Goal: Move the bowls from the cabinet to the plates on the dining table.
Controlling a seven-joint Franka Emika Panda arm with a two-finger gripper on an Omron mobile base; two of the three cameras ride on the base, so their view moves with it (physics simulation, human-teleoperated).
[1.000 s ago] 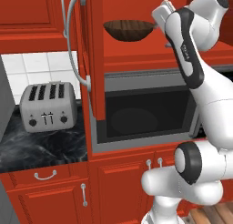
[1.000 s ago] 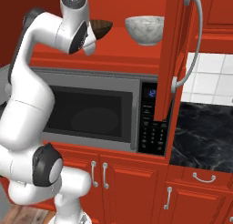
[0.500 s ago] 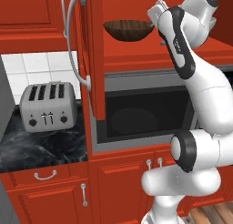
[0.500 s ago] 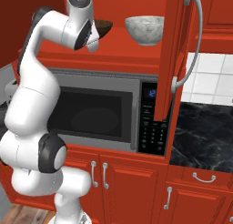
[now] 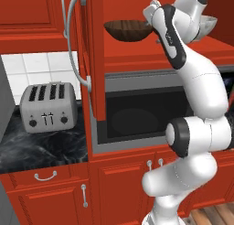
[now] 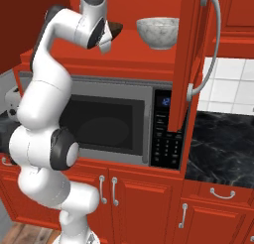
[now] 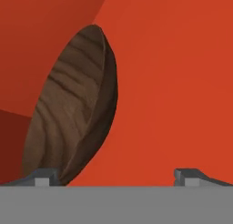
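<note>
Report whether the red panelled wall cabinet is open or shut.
Open. The red panelled wall cabinet's door stands swung out edge-on, exposing the wide dark brown wood-grain bowl and the white grey-marbled bowl on its shelf.

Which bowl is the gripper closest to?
The brown wood-grain bowl, sitting just ahead of the open gripper in the hand view. The white marbled bowl stands farther along the cabinet shelf, away from the hand.

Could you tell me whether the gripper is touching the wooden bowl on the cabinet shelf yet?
Cannot tell. In the hand view the open gripper has one fingertip overlapping the wooden bowl, with no visible gap or clear contact.
</note>
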